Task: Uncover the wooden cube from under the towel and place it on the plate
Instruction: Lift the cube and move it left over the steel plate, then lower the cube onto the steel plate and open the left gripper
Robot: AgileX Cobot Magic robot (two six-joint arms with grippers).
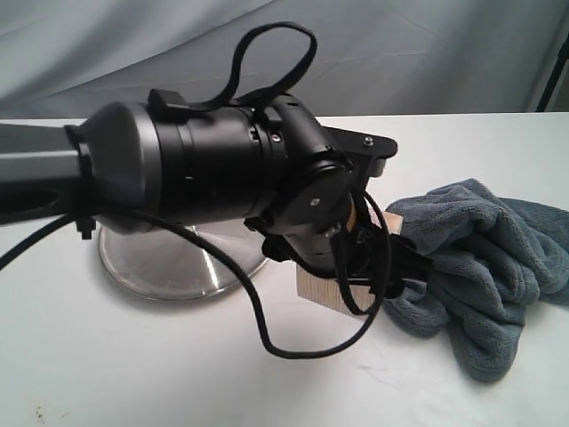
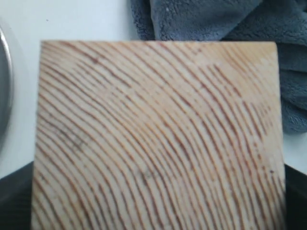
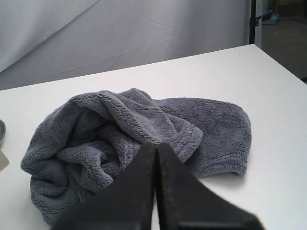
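The white surface (image 1: 133,374) fills the lower half of the exterior view, with a grey cloth backdrop (image 1: 400,53) across the top. My left arm (image 1: 178,169) is the biggest thing on show, a black and silver barrel reaching from the left edge to past the centre, with a black cable (image 1: 267,342) looping below it.

The towel (image 1: 480,267) lies bunched in a grey-blue heap at the right of that view, fully pulled off the block. The plate (image 1: 160,286) sits left of centre, half hidden behind my arm, shiny and bare where I can see it.

The wooden cube (image 1: 320,289) is just right of centre, between the plate and the towel, close against the towel's near fold and clear of the plate. In my left wrist view its striped grain fills almost the whole frame. I cannot tell whether it is resting on the surface or raised off it.

My left fingers (image 2: 296,201) show as dark corners at the lower left and lower right of that frame, set wide and gripping the cube on both sides. My right fingers (image 3: 139,182) are pressed together, holding nothing, at the bottom centre of the right wrist view, with the towel beyond them.
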